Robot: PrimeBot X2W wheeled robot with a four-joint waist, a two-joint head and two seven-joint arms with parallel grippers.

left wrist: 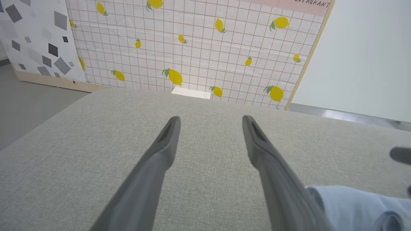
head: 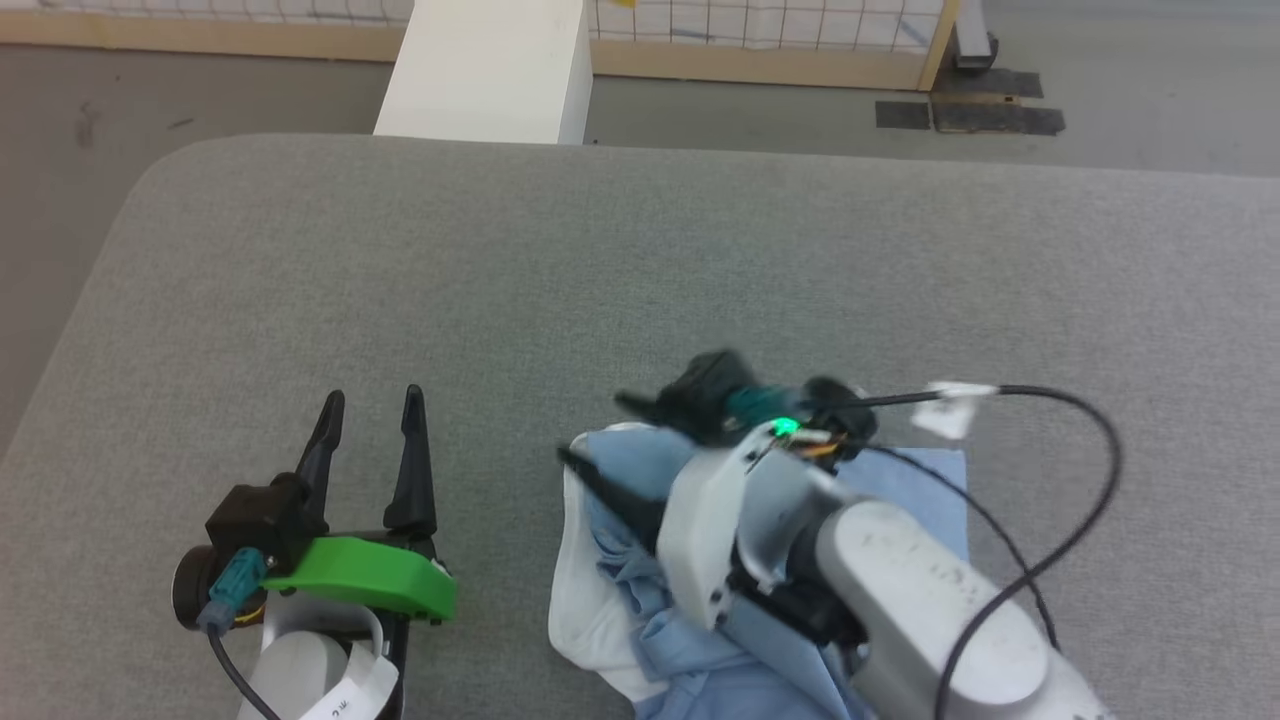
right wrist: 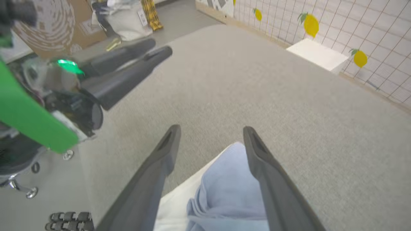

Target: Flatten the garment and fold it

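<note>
Counting up: one garment (head: pixel 660 650), two grippers, one grey table (head: pixel 640 260). The garment lies bunched at the table's near edge, right of centre. It is pale blue with a white fold along its left side. The heap runs roughly near-to-far, and I cannot tell which way its collar points. The right gripper (head: pixel 595 430) sits over its far-left corner, fingers spread wide either side of a blue fold — not pinching it. The left gripper (head: pixel 370 420) hovers well apart to the left — jaws wide over bare table.

Head camera looking down on grey padded surface (head: pixel 640 250), wrist cameras low over it, facing lemon-print wall (left wrist: pixel 192 48)
</note>
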